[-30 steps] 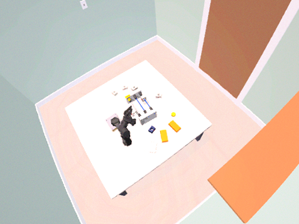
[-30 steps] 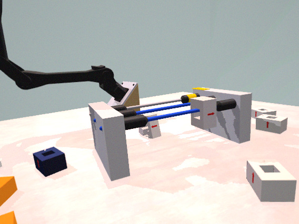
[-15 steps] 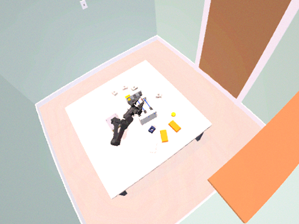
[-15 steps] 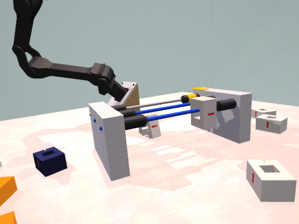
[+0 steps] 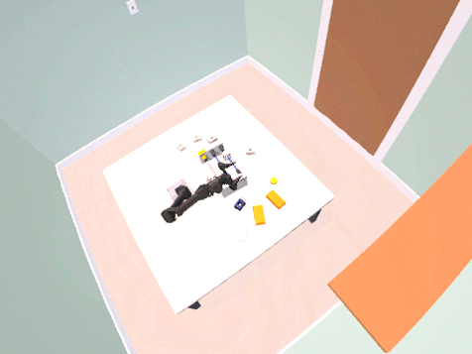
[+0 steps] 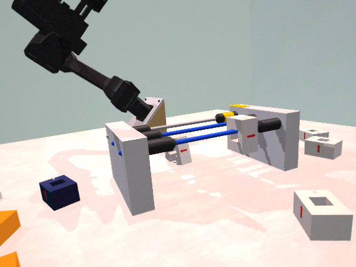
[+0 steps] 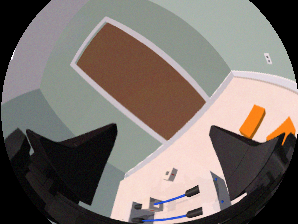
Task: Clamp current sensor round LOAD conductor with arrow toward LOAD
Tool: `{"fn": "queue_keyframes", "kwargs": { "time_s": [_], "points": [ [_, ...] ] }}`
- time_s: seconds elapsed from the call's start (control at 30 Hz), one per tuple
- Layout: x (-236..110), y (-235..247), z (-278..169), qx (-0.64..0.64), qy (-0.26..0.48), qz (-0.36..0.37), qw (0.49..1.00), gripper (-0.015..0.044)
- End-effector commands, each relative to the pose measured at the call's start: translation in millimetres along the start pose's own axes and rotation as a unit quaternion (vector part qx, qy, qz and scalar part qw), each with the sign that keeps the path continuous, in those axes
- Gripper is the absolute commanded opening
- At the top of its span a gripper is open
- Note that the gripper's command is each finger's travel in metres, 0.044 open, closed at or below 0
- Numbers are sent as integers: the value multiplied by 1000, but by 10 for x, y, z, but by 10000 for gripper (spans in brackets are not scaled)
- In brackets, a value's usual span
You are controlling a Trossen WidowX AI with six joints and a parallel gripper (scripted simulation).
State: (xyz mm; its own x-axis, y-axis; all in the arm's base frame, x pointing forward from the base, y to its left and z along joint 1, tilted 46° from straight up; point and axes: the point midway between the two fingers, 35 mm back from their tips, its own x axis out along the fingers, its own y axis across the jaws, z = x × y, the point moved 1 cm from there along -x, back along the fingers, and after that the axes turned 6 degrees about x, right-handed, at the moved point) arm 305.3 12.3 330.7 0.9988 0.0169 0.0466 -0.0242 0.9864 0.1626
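A grey split-core sensor [image 6: 242, 131] sits shut round the nearest blue conductor [image 6: 207, 137] [image 7: 174, 215], close against the far end plate [image 6: 282, 141]. Its red arrow points toward that plate, which has a yellow marker [image 6: 239, 106] [image 5: 202, 156] on top. I cannot read any label. My gripper [image 7: 165, 129] [image 5: 224, 167] is open and empty. It is raised high above the rig and tilted up toward the wall and door. In the exterior view only the arm [image 6: 91, 75] shows, and the fingers are cut off at the top edge.
A small open grey clamp piece [image 6: 182, 154] [image 7: 170, 175] stands behind the conductors. The near end plate [image 6: 131, 169] stands in front. A navy block [image 6: 59, 192] [image 5: 239, 203], orange blocks [image 5: 259, 215] [image 6: 7, 222], a yellow disc [image 5: 274, 180] and hollow grey blocks [image 6: 323, 216] [image 6: 323, 147] lie around the rig.
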Motion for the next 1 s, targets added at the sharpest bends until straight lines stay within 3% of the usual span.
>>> {"fn": "queue_keyframes", "kwargs": {
  "time_s": [0.0,0.17,0.33,0.5,0.73,0.97],
  "points": [
    [-2,-135,-62,-30,-3,-8,1000,440],
    [56,-100,-153,-25,19,-7,999,440],
    [346,214,-867,-15,177,-4,984,440],
    [385,614,-1637,-45,327,-3,944,440],
    [56,1116,-2609,-145,490,-11,859,440],
    [-524,1344,-3328,-348,577,-53,737,440]
  ]
}}
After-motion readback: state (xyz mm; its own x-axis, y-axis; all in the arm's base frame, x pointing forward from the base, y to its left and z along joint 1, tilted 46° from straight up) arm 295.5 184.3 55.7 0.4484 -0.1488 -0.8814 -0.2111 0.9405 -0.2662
